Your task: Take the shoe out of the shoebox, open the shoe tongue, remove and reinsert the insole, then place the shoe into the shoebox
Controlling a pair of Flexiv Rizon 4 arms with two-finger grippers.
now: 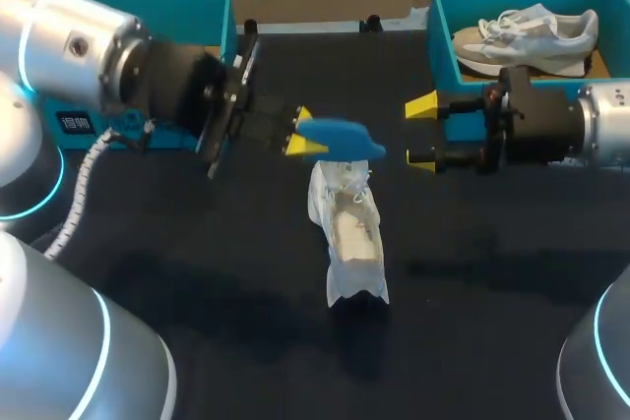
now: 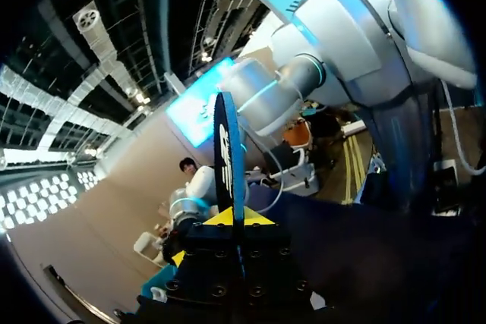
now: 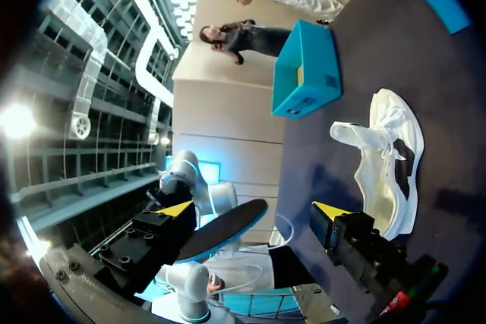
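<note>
My left hand (image 1: 298,132) is clamped on the blue insole (image 1: 340,140), held mid-frame just above the white shoe (image 1: 351,233) lying on the counter (image 1: 197,263). My right hand (image 1: 421,132) hangs to its right, fingers apart and empty. With the insole out, I judge reinsertion is next: angle its toe into the shoe's opening while the right hand steadies the shoe.

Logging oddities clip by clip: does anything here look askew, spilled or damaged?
Nothing stands out. The white shoe lies on the table, tongue pulled open. Its blue insole is out, pinched in the left gripper above it, as the task expects. The right gripper is open and empty beside it.
</note>
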